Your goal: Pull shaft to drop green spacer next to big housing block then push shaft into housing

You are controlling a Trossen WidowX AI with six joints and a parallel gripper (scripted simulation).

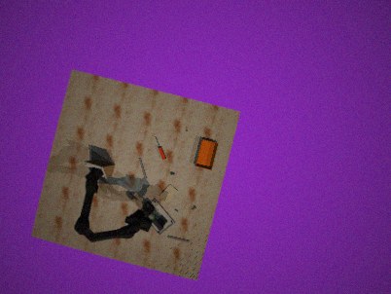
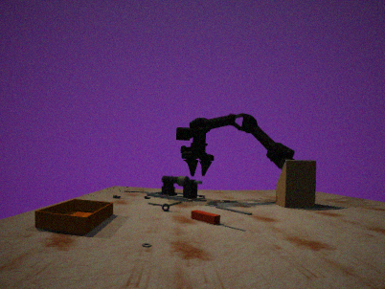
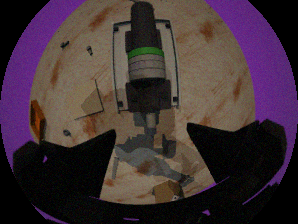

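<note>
The dark housing block (image 3: 143, 40) (image 2: 168, 186) stands at the far end of the pale baseplate (image 3: 173, 50). The green spacer (image 3: 145, 51) sits on the shaft against it, with grey spacers (image 3: 146, 66) stacked between it and the dark support block (image 3: 148, 95) (image 2: 190, 188). The light grey shaft end (image 3: 151, 119) (image 2: 199, 182) sticks out beyond the support block. My gripper (image 2: 199, 175) (image 3: 151, 130) is open and empty, pointing down just above the shaft end, with one finger to each side of it in the wrist view. The shaft inside the spacers is hidden.
An orange tray (image 1: 206, 153) (image 2: 57, 223) and a red-handled screwdriver (image 1: 161, 153) (image 2: 206, 217) lie away from the assembly. A small bolt (image 2: 166, 208), a small nut (image 2: 147, 245) and thin rods (image 1: 179, 238) (image 1: 143, 167) lie around. The arm stands by a tan block (image 2: 302, 184).
</note>
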